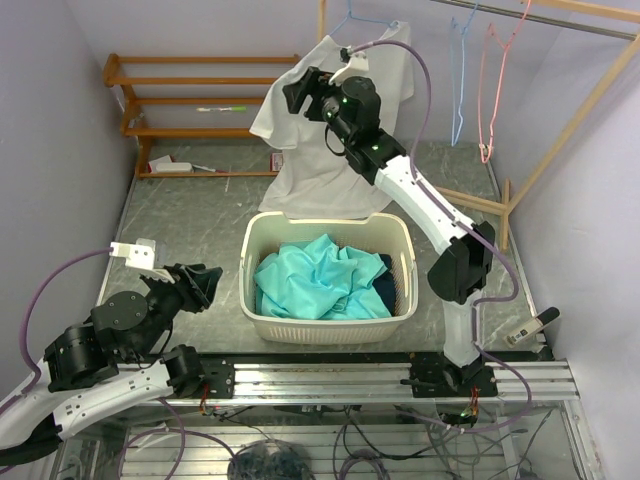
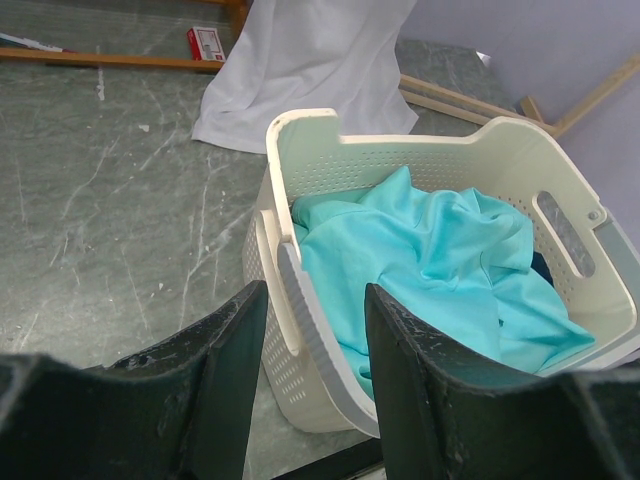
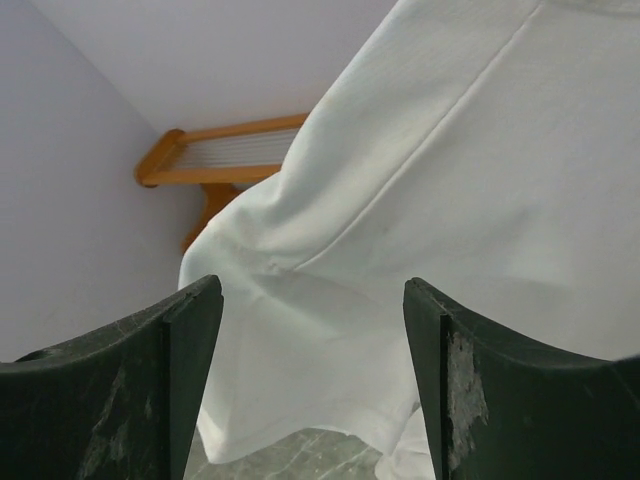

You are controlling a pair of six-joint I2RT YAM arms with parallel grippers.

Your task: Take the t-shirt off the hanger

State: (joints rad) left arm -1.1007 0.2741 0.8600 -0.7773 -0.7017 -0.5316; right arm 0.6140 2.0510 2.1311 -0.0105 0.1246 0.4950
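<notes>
Left wrist view: the left gripper [image 2: 315, 300] is held raised by the near edge of the table, its jaws partly apart with nothing between them. It is idle and takes no part in the work at this moment.

Just beyond it stands the white laundry basket [image 2: 310, 125], holding crumpled teal garments [image 2: 450, 260] with a darker item underneath. No white cloth lies in the basket.

Top external view: the t-shirt [image 1: 320, 170] hangs behind the basket, its hem reaching down to the table just past the basket's far rim. Its collar is up at the pale blue hanger [image 1: 370, 18], whose hook shows above the neckline near the wooden rack post. In the inspector's judgement the shirt is not yet off the hanger.

The right gripper [image 1: 298, 95] is raised to the shirt's shoulder, on the sleeve side. In its own wrist view the jaws stand wide apart, with the sleeve seam [image 3: 400, 190] framed beyond the fingers [image 3: 180, 340]. No cloth appears pinched. Whether a finger brushes the fabric cannot be told.

Assessment: the task is at its opening stage. The approach is made. Gripping the shirt, drawing it clear of the hanger and setting it down are all outstanding.
</notes>
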